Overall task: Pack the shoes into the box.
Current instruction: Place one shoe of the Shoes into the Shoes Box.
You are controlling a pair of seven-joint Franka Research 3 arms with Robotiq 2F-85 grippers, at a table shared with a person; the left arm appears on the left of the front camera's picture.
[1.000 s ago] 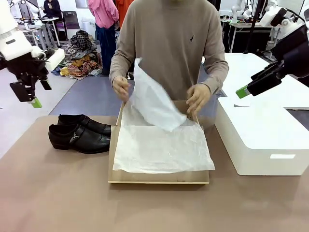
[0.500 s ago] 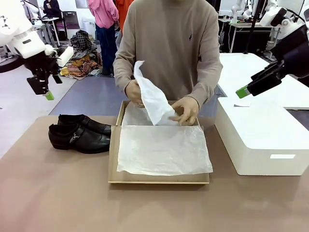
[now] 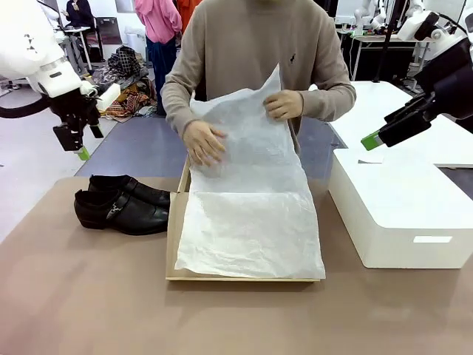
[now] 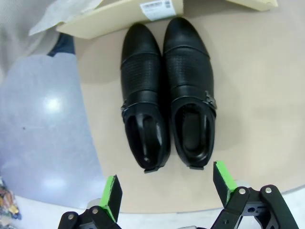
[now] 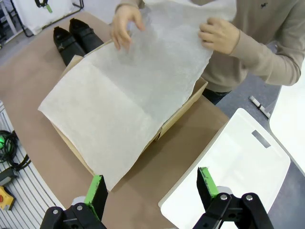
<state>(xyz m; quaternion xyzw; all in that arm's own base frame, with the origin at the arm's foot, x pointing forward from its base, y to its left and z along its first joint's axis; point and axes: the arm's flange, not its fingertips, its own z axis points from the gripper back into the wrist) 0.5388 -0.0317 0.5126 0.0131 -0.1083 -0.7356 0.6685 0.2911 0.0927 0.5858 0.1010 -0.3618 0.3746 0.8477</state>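
Observation:
Two glossy black shoes (image 3: 122, 203) lie side by side on the brown table, just left of the tan box (image 3: 171, 237). White tissue paper (image 3: 247, 222) covers the box, and a person's hands (image 3: 205, 142) hold its far end up. My left gripper (image 3: 76, 144) hangs open in the air above and behind the shoes. In the left wrist view the shoes (image 4: 167, 93) lie straight below the open left gripper (image 4: 167, 183), toes toward the box (image 4: 119, 16). My right gripper (image 3: 377, 139) hovers open, high at the right; beneath it (image 5: 151, 185) lies the large white box (image 5: 178, 117).
A large white box (image 3: 399, 214) stands on the table right of the tan box, also seen in the right wrist view as the white box (image 5: 228, 176). The person stands at the far edge. Bare table lies in front of the shoes and box.
My left arm has swung right, closer over the shoes. The person has lifted and spread the far part of the tissue sheet. The right arm has stayed still.

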